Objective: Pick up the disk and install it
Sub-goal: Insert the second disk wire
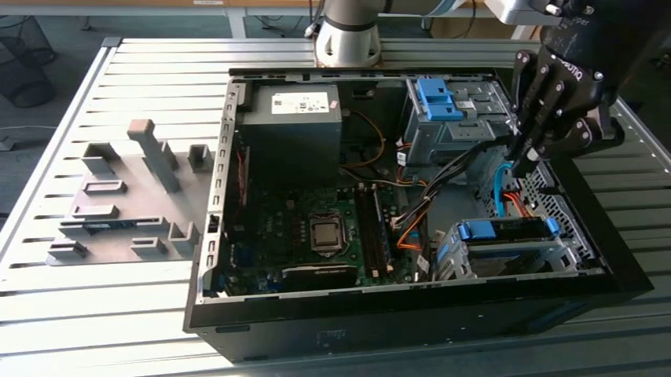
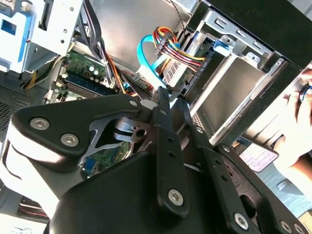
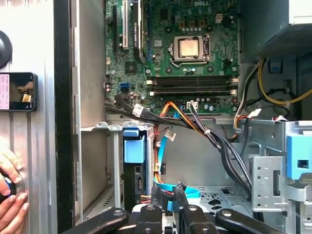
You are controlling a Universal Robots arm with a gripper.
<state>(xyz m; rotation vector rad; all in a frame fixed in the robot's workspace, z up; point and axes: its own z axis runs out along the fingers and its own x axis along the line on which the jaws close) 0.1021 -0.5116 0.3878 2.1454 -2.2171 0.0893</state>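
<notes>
The disk [image 1: 508,230] sits in the metal drive cage [image 1: 453,255] at the open computer case's near corner, on the exterior view's right. Its blue rail faces up. In the first wrist view that blue rail [image 3: 133,148] shows with the disk's dark edge beneath it. My gripper [image 1: 524,151] hangs inside the case above and behind that cage, apart from the disk. Its black fingers [image 2: 163,105] are slightly open, with no disk in them. A light blue cable [image 2: 148,58] lies right by the fingertips, and I cannot tell whether they touch it.
A dark grey box [image 1: 294,126] fills the case's back. A blue latch piece [image 1: 435,98] on a grey cage stands beside it. Cable bundles [image 3: 204,131] cross the motherboard [image 3: 190,48]. A person's hand [image 3: 10,200] rests outside the case wall. A grey fixture block [image 1: 126,196] lies on the slatted table.
</notes>
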